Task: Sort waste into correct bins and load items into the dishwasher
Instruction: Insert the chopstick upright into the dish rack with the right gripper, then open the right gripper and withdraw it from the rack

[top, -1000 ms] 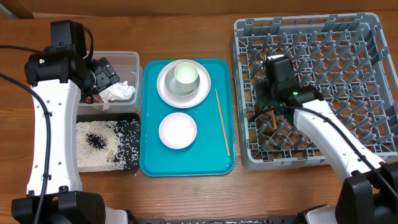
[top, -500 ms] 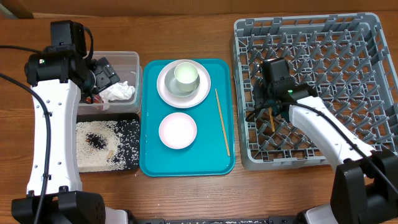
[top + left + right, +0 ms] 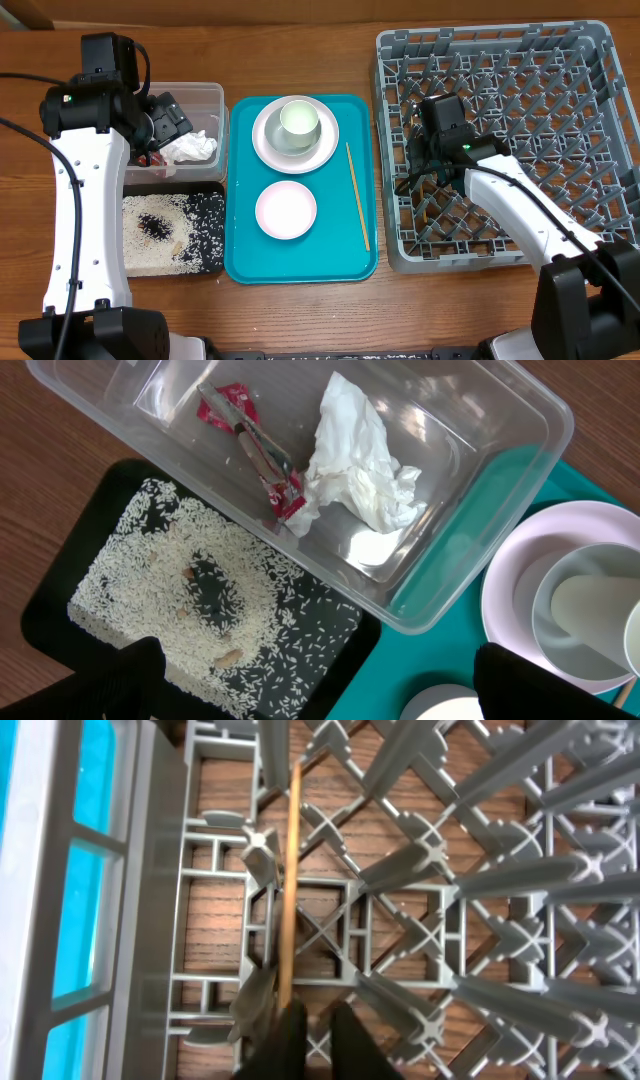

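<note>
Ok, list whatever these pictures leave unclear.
- Right pincer, right wrist view: fingertips cut off by the bottom edge, so whether it grips the thin wooden chopstick is unclear.
- Overhead: that pincer and part of the chopstick are hidden under the right arm.
- Red crumpled snack wrapper, left wrist view: print too small and creased to read.

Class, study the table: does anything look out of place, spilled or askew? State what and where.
The pair of sticks is split up. One chopstick lies on the teal tray, while the other chopstick is among the pegs of the rack. The rice sits inside the black tray, not spilled.
</note>
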Controlling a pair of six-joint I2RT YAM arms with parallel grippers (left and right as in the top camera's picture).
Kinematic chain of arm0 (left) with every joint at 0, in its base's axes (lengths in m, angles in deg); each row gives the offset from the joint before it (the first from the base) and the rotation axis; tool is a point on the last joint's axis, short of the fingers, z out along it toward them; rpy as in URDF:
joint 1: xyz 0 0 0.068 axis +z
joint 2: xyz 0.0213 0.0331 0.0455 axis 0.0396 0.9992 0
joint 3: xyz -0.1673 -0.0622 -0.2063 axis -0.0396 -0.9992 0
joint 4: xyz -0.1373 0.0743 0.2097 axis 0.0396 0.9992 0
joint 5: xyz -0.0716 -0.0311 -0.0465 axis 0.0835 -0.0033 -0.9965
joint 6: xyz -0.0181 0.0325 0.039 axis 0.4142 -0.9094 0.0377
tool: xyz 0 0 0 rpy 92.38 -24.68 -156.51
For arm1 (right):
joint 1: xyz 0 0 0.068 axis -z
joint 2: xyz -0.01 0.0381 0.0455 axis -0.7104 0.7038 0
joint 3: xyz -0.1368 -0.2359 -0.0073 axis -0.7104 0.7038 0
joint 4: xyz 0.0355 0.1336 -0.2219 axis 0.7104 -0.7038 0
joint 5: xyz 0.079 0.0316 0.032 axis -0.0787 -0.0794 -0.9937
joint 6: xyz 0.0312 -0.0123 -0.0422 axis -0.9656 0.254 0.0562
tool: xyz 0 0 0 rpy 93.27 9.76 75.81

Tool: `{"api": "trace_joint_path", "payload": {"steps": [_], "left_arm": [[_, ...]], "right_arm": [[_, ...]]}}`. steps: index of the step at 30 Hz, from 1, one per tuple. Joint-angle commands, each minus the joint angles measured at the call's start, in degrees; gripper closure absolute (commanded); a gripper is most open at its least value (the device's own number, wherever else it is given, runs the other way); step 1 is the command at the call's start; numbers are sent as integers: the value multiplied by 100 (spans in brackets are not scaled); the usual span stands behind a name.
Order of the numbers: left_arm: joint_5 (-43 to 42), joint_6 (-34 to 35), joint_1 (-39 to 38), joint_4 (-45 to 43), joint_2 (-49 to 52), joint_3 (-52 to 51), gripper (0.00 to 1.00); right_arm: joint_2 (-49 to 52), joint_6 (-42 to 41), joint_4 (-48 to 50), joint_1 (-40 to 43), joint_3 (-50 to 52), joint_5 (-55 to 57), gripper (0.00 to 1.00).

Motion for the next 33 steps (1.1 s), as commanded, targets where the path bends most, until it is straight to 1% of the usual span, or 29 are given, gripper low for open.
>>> {"api": "trace_joint_path", "payload": {"steps": [1, 4, 7, 9, 11, 13, 15, 21, 27, 33], "left_arm": [[37, -44, 22, -4, 33, 83, 0], [37, -44, 22, -4, 33, 83, 0], [37, -44, 22, -4, 33, 83, 0], [37, -44, 22, -4, 33, 83, 0], [37, -44, 22, -4, 33, 83, 0], [37, -44, 22, -4, 33, 83, 0], [37, -44, 22, -4, 33, 83, 0], [37, -44, 22, -4, 33, 83, 0], [37, -44, 22, -4, 33, 85, 0], [37, -44, 22, -4, 33, 83, 0]], "right_arm": [[-131, -7, -326, 7, -229, -120, 93], [-337, -7, -691, -55, -544, -562, 93], [-498, -9, -870, -90, -787, -1366, 91], [-581, -9, -876, -94, -863, -2098, 85], [-616, -96, -863, -107, -866, -2706, 84], [-612, -380, -872, -138, -863, -2914, 82], [-601, -610, -868, -210, -859, -2918, 82], [-549, -603, -728, -505, -852, -2852, 82], [-540, -603, -765, -761, -796, -2120, 82], [-529, -605, -627, -828, -505, -2122, 81]]}}
